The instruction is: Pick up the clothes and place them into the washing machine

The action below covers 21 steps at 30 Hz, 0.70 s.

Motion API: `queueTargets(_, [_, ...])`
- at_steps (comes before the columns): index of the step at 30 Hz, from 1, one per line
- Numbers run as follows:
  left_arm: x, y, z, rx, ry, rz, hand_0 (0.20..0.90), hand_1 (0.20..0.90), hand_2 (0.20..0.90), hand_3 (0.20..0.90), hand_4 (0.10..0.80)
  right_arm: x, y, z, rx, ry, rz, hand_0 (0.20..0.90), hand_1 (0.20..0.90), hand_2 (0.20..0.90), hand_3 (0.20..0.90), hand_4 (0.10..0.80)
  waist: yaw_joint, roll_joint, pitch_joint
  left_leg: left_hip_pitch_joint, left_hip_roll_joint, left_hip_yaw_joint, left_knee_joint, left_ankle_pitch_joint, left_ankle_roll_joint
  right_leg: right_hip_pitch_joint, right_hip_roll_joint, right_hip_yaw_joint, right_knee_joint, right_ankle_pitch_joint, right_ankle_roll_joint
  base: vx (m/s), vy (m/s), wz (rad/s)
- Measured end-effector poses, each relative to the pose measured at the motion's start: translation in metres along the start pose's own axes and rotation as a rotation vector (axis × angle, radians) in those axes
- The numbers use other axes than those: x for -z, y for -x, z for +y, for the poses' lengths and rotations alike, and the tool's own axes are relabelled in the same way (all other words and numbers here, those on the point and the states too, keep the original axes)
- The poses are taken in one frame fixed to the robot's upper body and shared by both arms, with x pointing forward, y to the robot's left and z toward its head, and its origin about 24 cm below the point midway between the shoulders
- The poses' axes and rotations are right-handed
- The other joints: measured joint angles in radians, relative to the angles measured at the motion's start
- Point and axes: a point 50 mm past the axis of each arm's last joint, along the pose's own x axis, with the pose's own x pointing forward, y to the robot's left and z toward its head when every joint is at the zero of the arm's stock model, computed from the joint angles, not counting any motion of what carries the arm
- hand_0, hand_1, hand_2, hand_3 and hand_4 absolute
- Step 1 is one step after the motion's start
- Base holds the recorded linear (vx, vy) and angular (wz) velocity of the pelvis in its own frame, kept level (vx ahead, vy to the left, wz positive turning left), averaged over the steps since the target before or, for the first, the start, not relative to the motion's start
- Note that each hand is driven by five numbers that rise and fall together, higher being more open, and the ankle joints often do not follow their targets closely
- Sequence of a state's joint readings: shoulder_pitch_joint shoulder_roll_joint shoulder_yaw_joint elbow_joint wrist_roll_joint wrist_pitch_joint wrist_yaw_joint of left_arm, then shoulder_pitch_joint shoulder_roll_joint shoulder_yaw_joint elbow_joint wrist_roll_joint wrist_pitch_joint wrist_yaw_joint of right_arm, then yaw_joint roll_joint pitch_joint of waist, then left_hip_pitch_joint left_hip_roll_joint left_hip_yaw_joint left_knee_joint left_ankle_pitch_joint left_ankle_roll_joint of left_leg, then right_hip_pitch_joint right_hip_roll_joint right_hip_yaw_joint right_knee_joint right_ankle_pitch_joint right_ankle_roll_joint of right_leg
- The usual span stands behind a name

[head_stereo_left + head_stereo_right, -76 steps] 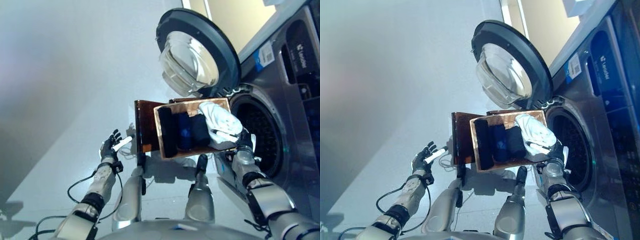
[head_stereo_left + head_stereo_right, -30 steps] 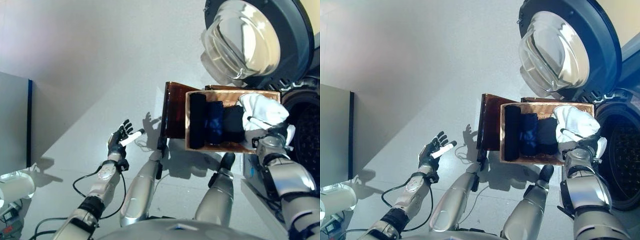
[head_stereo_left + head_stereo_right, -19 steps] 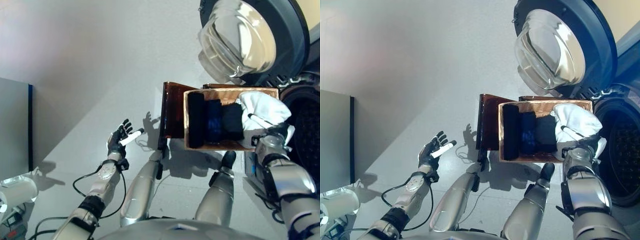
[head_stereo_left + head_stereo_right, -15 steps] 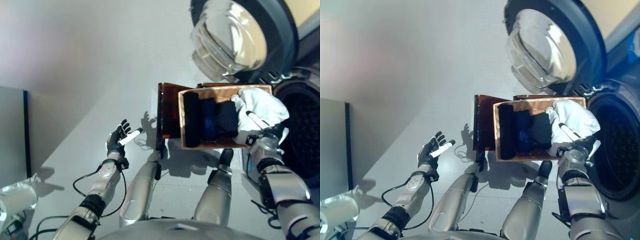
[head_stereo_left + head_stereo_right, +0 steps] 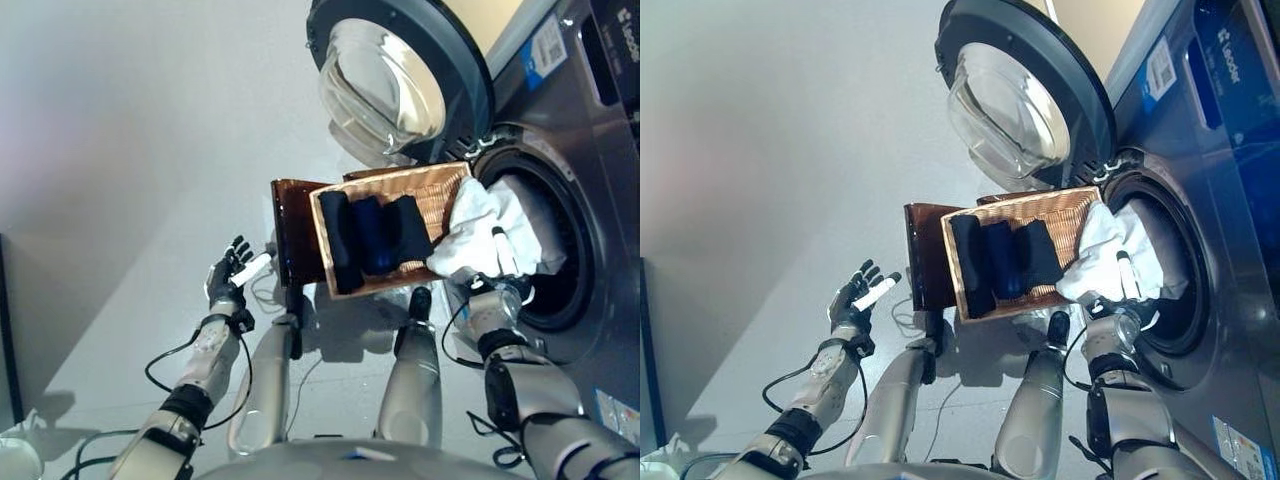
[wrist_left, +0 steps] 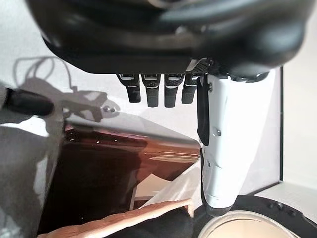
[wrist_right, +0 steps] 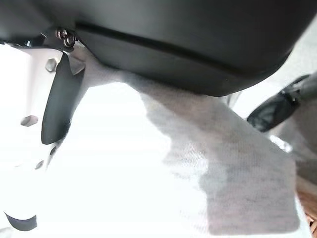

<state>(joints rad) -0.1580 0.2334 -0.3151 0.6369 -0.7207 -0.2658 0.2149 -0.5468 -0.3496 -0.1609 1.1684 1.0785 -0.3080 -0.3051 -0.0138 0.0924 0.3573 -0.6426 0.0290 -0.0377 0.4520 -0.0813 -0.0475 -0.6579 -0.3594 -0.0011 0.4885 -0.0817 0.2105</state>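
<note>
My right hand [image 5: 492, 287] is clamped on the white garment [image 5: 480, 235], thumb laid over the cloth, my own wrist camera filled edge to edge with white and grey fabric; in the head views the garment now drapes from the basket's corner across the rim of the drum opening [image 5: 545, 245], its far folds already inside the dark mouth at about 3 o'clock of the scene; half a second ago the same cloth sat bunched on the right end of the wicker basket [image 5: 390, 240], short of the opening, so the bundle has been drawn toward the drum, though part of the apparent shift is my head turning, since the whole picture has swung and the washing machine [image 5: 590, 150] now fills the right side; the round door [image 5: 390, 80] stands open at 12 o'clock, clear of the path; three dark rolled garments [image 5: 375, 238] lie side by side in the basket, untouched, at centre; my left hand [image 5: 232, 272] hangs idle at 9 o'clock of the basket, fingers spread loose and apart, holding nothing, as it was before; judgement: first item is mid-transfer, not yet released; the next move would call for pushing deeper before letting go, since cloth trailing over the rim could slide back out or snag the door seal; three items remain.
</note>
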Motion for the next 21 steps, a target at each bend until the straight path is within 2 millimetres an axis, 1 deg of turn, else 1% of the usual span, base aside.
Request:
queueTargets(2, [0.003, 0.002, 0.002, 0.0, 0.004, 0.012, 0.9, 0.9, 0.9, 0.9, 0.8, 0.004, 0.002, 0.005, -0.018, -0.01, 0.012, 0.2, 0.2, 0.2, 0.2, 0.3, 0.002, -0.007, 0.003, -0.019, 0.011, -0.001, 0.036, -0.013, -0.005, -0.022, 0.007, 0.009, 0.031, -0.008, -0.004, -0.016, -0.026, -0.09])
queueTargets(5, [0.007, 0.004, 0.003, 0.005, 0.005, 0.025, 0.9, 0.9, 0.9, 0.9, 0.8, 0.004, 0.003, 0.012, -0.035, -0.029, 0.016, 0.2, 0.2, 0.2, 0.2, 0.3, 0.001, -0.012, 0.006, -0.037, 0.013, -0.001, 0.056, -0.022, -0.005, -0.045, 0.009, 0.018, 0.06, -0.017, -0.006, -0.004, -0.009, -0.01])
queueTargets(10, [0.008, 0.005, 0.005, -0.001, 0.006, 0.03, 0.9, 0.9, 0.9, 0.9, 0.8, -0.002, 0.004, 0.027, -0.064, -0.098, -0.003, 0.2, 0.2, 0.2, 0.2, 0.3, 0.005, -0.021, 0.012, -0.072, 0.012, -0.002, 0.088, -0.028, -0.004, -0.081, 0.01, 0.028, 0.089, -0.019, -0.007, 0.0, 0.0, 0.0])
queueTargets(15, [0.008, 0.005, 0.005, 0.001, 0.004, 0.03, 0.9, 0.9, 0.9, 0.9, 0.8, -0.01, 0.004, 0.045, -0.072, -0.119, -0.02, 0.2, 0.2, 0.2, 0.2, 0.3, 0.022, -0.02, 0.023, -0.082, 0.011, -0.003, 0.097, -0.028, -0.003, -0.091, 0.009, 0.029, 0.098, -0.02, -0.007, 0.0, 0.0, 0.0])
queueTargets(19, [0.007, 0.006, 0.006, 0.004, -0.003, 0.025, 0.9, 0.9, 0.9, 0.9, 0.8, -0.024, 0.004, 0.062, -0.063, -0.24, -0.021, 0.2, 0.2, 0.2, 0.2, 0.3, 0.042, -0.009, 0.029, -0.09, 0.009, 0.0, 0.094, -0.028, -0.003, -0.102, 0.007, 0.032, 0.1, -0.02, -0.007, 0.0, 0.0, 0.0])
queueTargets(21, [0.005, 0.006, 0.005, 0.015, -0.012, 0.02, 0.9, 0.9, 0.9, 0.9, 0.8, -0.034, 0.002, 0.067, -0.018, -0.385, -0.011, 0.2, 0.2, 0.2, 0.2, 0.3, 0.057, 0.002, 0.034, -0.099, 0.007, 0.0, 0.097, -0.028, -0.003, -0.113, 0.004, 0.031, 0.106, -0.023, -0.01, 0.014, 0.014, 0.04])
